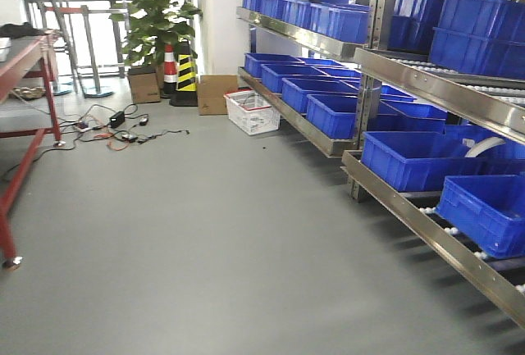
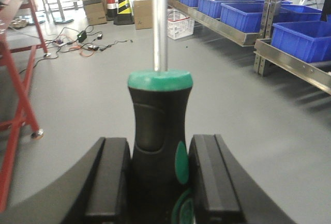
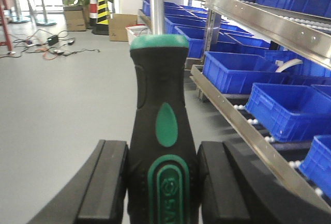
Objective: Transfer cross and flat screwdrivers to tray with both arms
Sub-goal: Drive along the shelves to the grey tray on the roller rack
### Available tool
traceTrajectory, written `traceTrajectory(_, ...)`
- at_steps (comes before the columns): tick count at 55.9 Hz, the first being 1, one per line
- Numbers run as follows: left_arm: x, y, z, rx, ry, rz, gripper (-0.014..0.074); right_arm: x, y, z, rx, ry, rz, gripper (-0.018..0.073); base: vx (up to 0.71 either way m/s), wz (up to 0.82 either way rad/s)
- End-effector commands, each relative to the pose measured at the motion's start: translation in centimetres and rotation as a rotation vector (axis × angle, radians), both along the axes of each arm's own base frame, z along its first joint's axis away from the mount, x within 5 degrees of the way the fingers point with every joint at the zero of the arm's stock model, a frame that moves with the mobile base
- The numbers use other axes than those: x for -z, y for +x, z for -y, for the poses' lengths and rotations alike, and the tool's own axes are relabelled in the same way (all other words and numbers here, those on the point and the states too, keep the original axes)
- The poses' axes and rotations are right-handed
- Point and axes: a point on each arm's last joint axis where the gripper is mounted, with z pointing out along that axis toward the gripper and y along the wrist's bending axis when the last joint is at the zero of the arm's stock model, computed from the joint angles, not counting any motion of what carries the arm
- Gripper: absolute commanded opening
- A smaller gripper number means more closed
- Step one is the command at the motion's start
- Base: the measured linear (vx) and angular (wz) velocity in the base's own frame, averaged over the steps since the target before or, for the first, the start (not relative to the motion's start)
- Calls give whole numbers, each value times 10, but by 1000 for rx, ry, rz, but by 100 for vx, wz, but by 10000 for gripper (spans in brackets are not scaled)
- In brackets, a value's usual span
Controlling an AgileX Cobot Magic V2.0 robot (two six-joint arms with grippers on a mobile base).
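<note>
Grey flooring [image 1: 205,248] fills most of the front view. It is bordered on the right by steel shelving [image 1: 443,97] loaded with blue bins [image 1: 410,158], and on the left by a red table frame [image 1: 25,134]. No tray is seen in any view, so its place cannot be told.

In the left wrist view the left gripper [image 2: 159,180] is closed on the black-and-green handle of the first screwdriver [image 2: 158,110]. Its bright shaft [image 2: 160,22] stands upright, running out of the top of the picture. In the right wrist view the right gripper [image 3: 161,182] is likewise clamped on the handle of the second screwdriver [image 3: 160,94], with the shelving close on its right. Both tips are cut off by the frame, so cross and flat cannot be told apart.

The carry to the tray is judged to be the step in hand. It would be done well if both grips are held firm and the shafts are steered clear of the shelf edges. Each tool should be lowered flat inside the tray's rim before the jaws are released, and the two laid apart.
</note>
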Motion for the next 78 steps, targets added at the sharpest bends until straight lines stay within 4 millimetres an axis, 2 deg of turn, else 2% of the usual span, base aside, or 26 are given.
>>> traceTrajectory(1,-19,0,-2,-30,-17,124,-3,-19,0,3,28,-10,120,-5,66,-18)
traceTrajectory(47,-19,0,-2,-31,-17,124,-3,-19,0,2,27,-10,120,-5,62,-35)
traceTrajectory(78,-19,0,-2,-31,-17,124,-3,-19,0,2,27,-8,120,-5,52,-68)
